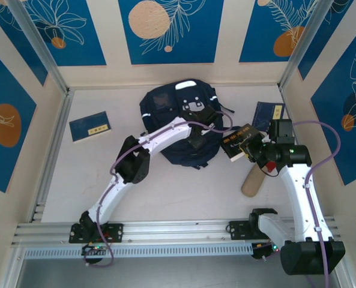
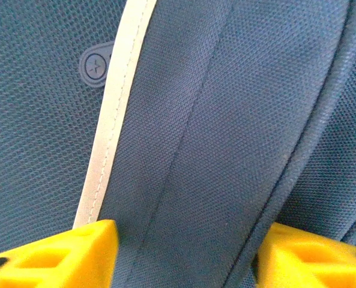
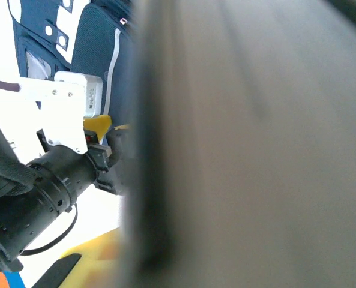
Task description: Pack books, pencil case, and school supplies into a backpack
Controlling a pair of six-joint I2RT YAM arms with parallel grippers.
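Left wrist: backpack (image 2: 226, 138) fabric close under left gripper (image 2: 187, 240), fold btwn parted jaws.

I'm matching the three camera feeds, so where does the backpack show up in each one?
Top external: backpack at upper centre, left of the black book in the right gripper.
Left wrist: its navy fabric and white stripe, close up above the yellow fingers.
Right wrist: upper left, navy with a white stripe.
Shared landmark: the left gripper at the backpack.
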